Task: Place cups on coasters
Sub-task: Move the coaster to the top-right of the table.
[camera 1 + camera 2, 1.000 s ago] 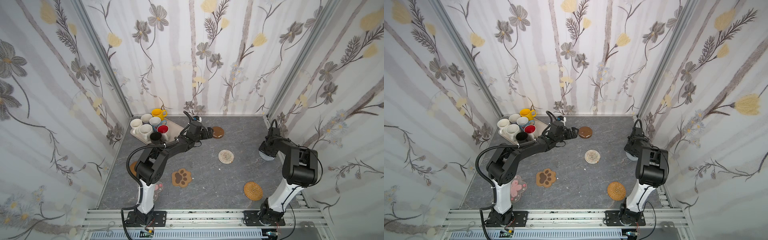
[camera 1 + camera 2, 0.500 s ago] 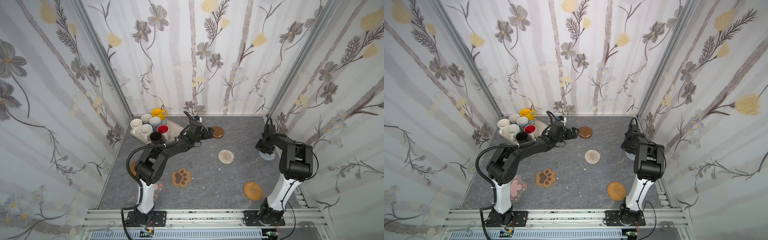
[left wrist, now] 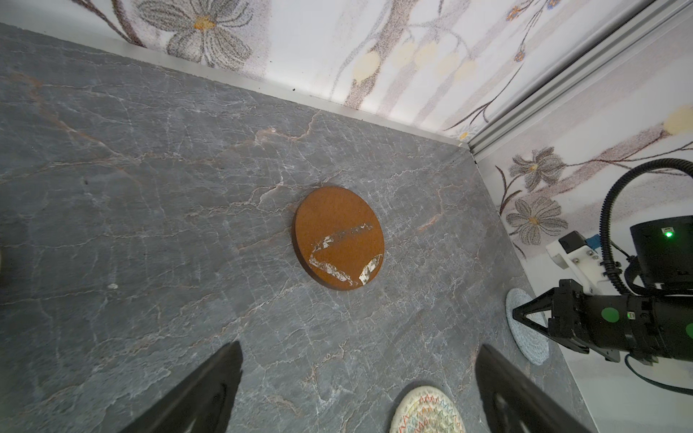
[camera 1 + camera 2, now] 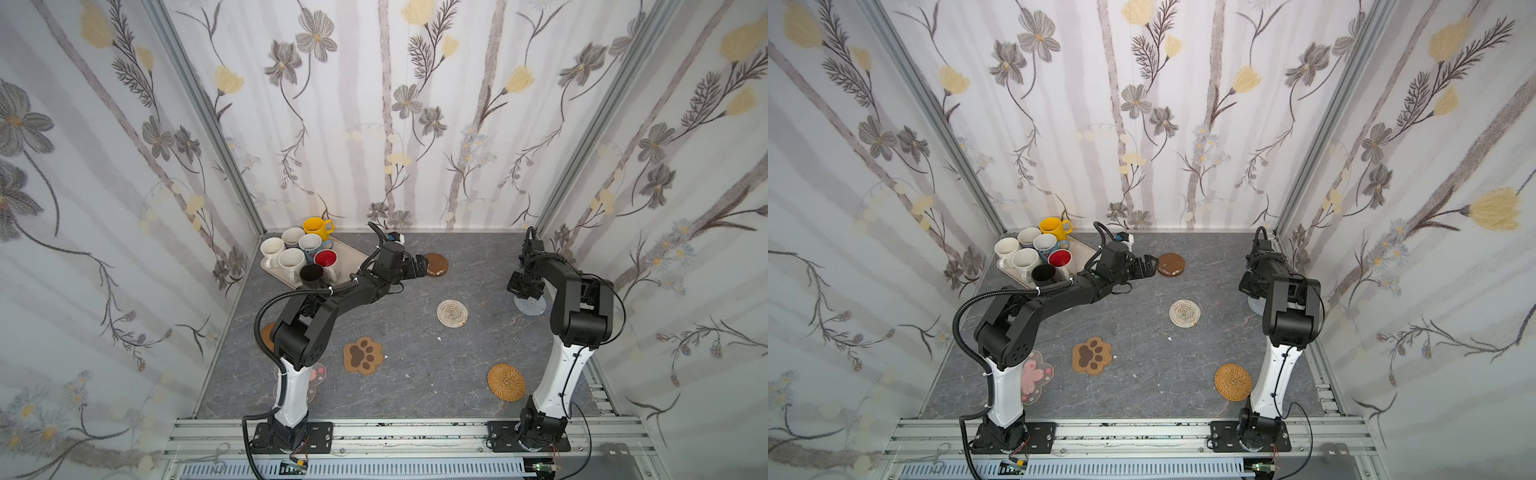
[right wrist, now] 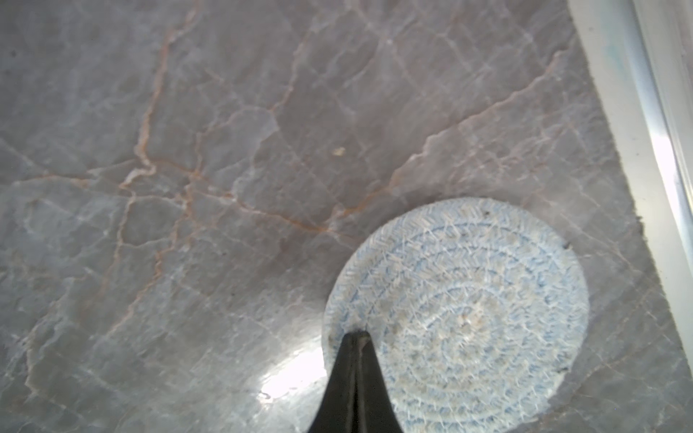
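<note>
brown disc coaster [image 3: 338,238] just ahead of spread left gripper [image 3: 358,348]; pressed-together right gripper [image 5: 356,333] at grey woven coaster [image 5: 468,318] edge

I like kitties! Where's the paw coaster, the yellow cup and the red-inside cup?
paw coaster [image 4: 358,355]: in a top view, on its big dark pad.
yellow cup [image 4: 314,225]: in a top view, on its open top.
red-inside cup [image 4: 325,257]: in a top view, on the red inside.

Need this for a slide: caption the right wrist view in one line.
Shut right pincer poised at the edge of the bare grey woven coaster on the marbled tabletop.
</note>
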Controlling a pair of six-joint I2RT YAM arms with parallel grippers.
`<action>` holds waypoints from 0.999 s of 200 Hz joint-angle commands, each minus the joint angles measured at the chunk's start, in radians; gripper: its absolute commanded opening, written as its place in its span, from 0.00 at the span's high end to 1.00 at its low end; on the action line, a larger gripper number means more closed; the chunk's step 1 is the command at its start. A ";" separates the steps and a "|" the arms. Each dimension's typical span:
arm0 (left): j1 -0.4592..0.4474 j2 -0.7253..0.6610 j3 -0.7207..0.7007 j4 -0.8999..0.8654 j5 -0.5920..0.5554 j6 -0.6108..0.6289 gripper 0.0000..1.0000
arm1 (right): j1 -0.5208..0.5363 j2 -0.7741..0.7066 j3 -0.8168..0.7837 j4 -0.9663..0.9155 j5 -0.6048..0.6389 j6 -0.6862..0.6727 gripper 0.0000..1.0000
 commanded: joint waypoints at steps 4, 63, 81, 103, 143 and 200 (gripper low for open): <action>-0.001 0.007 0.013 0.009 0.004 -0.003 0.00 | 0.020 0.029 0.017 -0.050 -0.040 -0.022 1.00; 0.000 0.009 0.015 0.006 -0.001 0.000 0.00 | 0.067 0.066 0.069 -0.042 -0.098 -0.022 1.00; 0.000 0.012 0.017 0.005 -0.003 0.002 0.00 | 0.086 0.093 0.109 -0.058 -0.099 -0.023 1.00; 0.000 0.014 0.018 0.001 -0.007 0.003 0.00 | 0.101 0.118 0.153 -0.069 -0.103 -0.028 1.00; 0.002 0.032 0.032 -0.004 -0.004 0.002 0.00 | 0.132 0.164 0.243 -0.085 -0.115 -0.061 1.00; 0.002 0.063 0.055 -0.012 0.004 0.000 0.00 | 0.137 0.235 0.378 -0.122 -0.121 -0.130 1.00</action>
